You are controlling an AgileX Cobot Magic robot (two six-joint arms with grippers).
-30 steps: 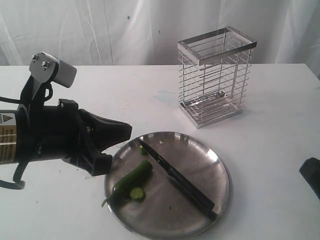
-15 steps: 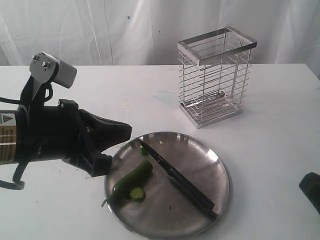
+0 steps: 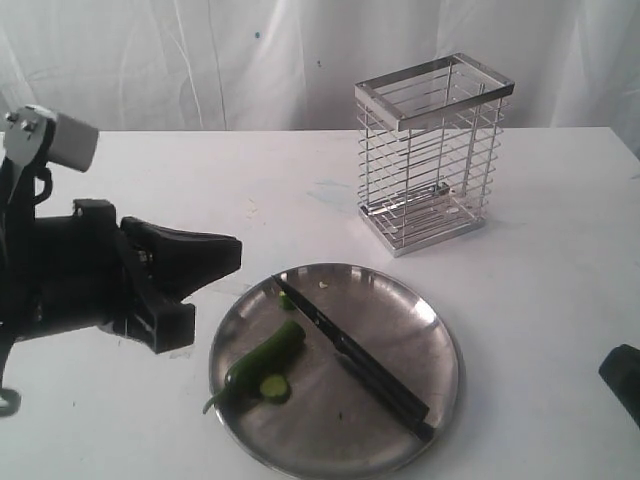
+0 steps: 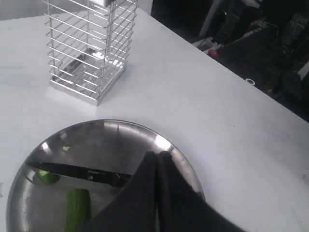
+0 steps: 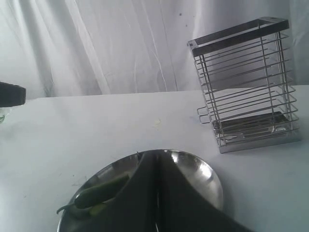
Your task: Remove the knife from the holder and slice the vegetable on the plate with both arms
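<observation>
With the knife (image 3: 355, 350) laid across the plate (image 3: 440, 345) beside the cut vegetable (image 3: 265, 352), slicing appears finished, so both pincers, left pincer (image 3: 225, 262) and right pincer (image 5: 157, 166), are seen clenched and empty, clear of the plate.

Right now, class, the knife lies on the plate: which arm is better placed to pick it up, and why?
Probably the left. Its hand hangs just beside the plate, near the knife; the right hand sits at the far edge.

knife (image 3: 352, 352) on plate (image 3: 440, 340) — vegetable (image 3: 262, 354) left of it | holder (image 3: 430, 150) behind (on table (image 3: 540, 270))
</observation>
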